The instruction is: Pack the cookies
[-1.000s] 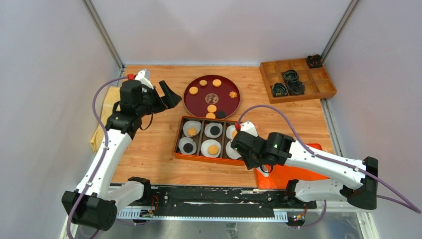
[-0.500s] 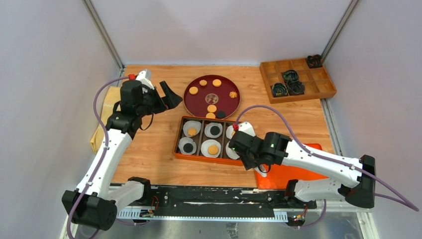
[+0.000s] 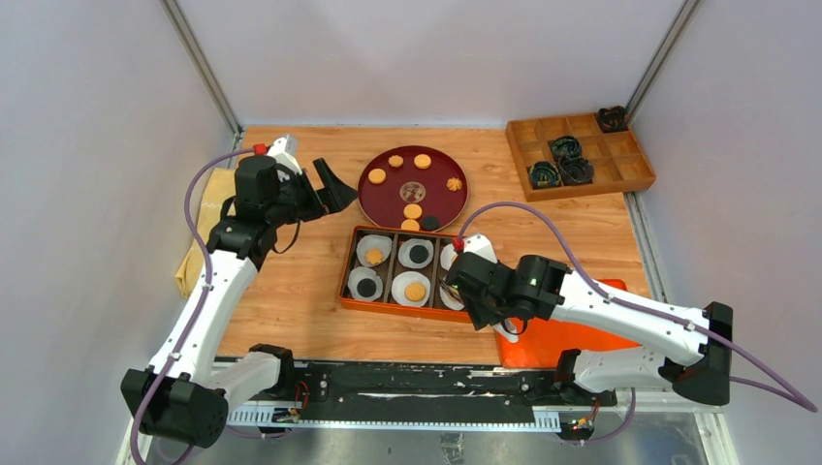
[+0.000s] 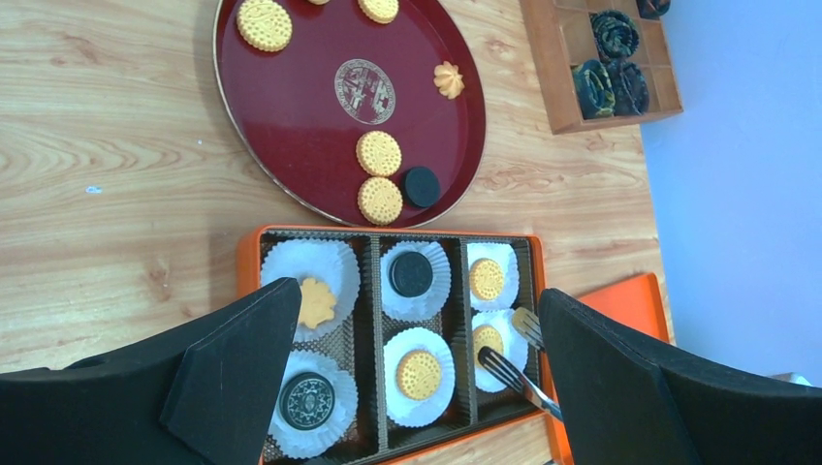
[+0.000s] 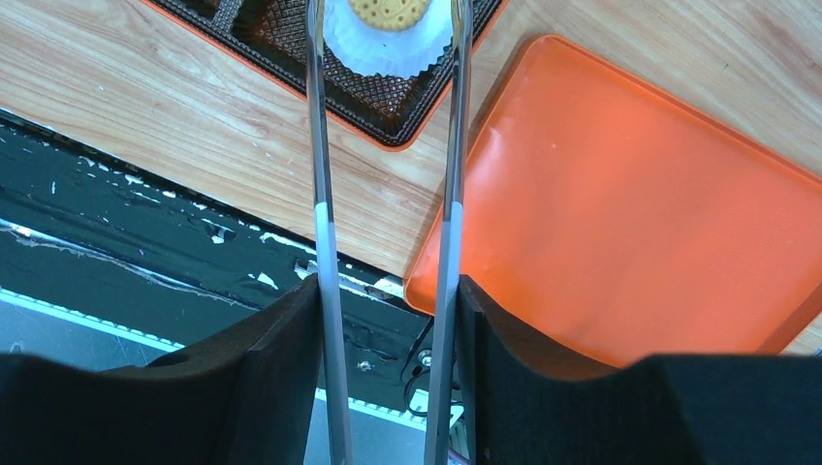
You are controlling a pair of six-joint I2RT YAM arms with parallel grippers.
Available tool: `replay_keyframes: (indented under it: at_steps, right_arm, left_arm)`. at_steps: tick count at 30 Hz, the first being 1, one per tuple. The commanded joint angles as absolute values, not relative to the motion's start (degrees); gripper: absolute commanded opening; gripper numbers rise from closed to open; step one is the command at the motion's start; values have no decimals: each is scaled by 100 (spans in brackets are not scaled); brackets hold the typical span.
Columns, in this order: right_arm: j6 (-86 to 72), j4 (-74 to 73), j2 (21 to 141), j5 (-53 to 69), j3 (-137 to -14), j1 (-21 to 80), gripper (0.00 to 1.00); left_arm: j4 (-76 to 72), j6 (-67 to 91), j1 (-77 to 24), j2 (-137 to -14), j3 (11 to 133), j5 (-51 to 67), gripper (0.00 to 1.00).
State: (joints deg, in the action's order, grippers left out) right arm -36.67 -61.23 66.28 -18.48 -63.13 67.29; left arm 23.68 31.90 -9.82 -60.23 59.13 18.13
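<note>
An orange box (image 3: 342, 291) holds several white paper cups, each with one cookie. The red plate (image 3: 388, 199) behind it carries several loose cookies: tan ones such as (image 3: 413, 210), a black one (image 3: 429, 223) and a knobbly one (image 3: 454, 183). My right gripper (image 3: 473, 302) holds metal tongs (image 5: 320, 194). The tong tips (image 4: 514, 373) stand open on either side of a tan cookie (image 4: 488, 339) lying in the near right cup, also seen in the right wrist view (image 5: 388, 10). My left gripper (image 3: 325, 197) is open and empty, hovering left of the plate (image 4: 417, 295).
An orange lid (image 3: 557, 341) lies beside the box under my right arm, also in the right wrist view (image 5: 630, 213). A wooden divided tray (image 3: 620, 174) with dark paper cups sits at the back right. A tan cloth (image 3: 197, 232) lies at the left edge.
My right arm has shifted slightly left and forward, bringing the tong tips over the near right cup. The left arm has barely moved.
</note>
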Motion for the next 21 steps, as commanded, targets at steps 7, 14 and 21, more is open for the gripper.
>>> replay_keyframes:
  at_steps: [7, 14, 21]
  right_arm:
    - [-3762, -6229, 6379, -2201, -6581, 6828, 34]
    - [-3757, -6479, 6229, -2661, -6943, 6826, 7]
    - [-3696, -6486, 6275, -4129, -7190, 6525, 5]
  left_arm:
    - [2192, 3113, -932, -6056, 5844, 2057, 100]
    - [2157, 3141, -932, -5971, 5852, 2082, 100]
    - [2253, 3018, -932, -5804, 5817, 1909, 92]
